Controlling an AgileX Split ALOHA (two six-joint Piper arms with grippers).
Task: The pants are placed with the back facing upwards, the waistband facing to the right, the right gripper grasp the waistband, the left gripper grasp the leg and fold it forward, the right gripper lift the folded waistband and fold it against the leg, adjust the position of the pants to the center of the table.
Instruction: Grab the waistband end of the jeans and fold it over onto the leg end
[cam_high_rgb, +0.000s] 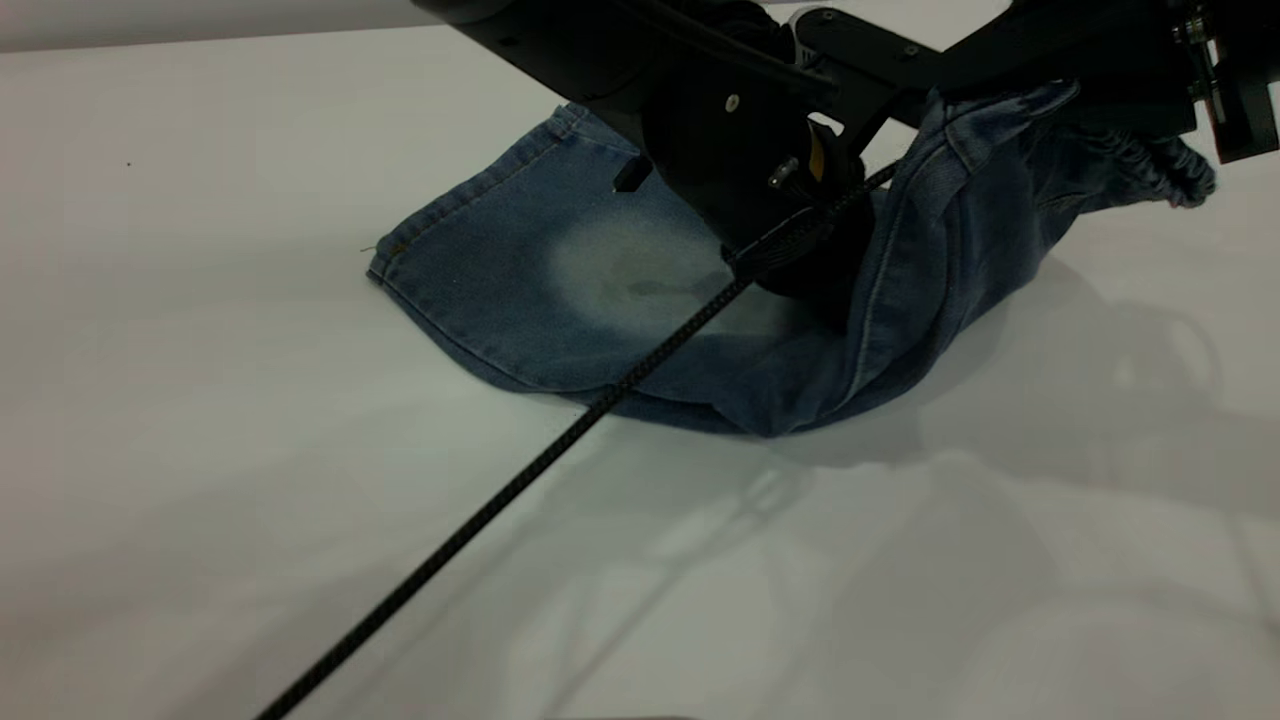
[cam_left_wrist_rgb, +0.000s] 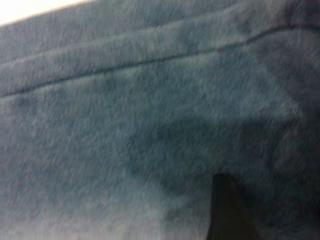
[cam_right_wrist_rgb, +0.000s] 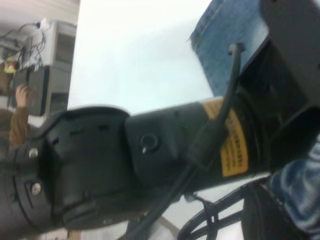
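Note:
The pants (cam_high_rgb: 560, 280) lie folded on the white table (cam_high_rgb: 250, 450), hem toward the left, with a pale faded patch on the upper layer. Their right-hand part is pulled up off the table. The ruched waistband (cam_high_rgb: 1170, 165) hangs in the air from my right gripper (cam_high_rgb: 1090, 100), which is shut on it at the upper right. My left gripper (cam_high_rgb: 800, 285) is down on the middle of the pants, mostly hidden under its own wrist. The left wrist view is filled with denim (cam_left_wrist_rgb: 125, 125) crossed by a seam. The right wrist view shows lifted denim (cam_right_wrist_rgb: 300, 200) beside the left arm (cam_right_wrist_rgb: 175, 145).
A black braided cable (cam_high_rgb: 480, 510) runs from the left arm diagonally across the pants to the table's front left. Beyond the table's far edge stand a grey equipment rack (cam_right_wrist_rgb: 55, 50) and a person's raised hand (cam_right_wrist_rgb: 22, 95).

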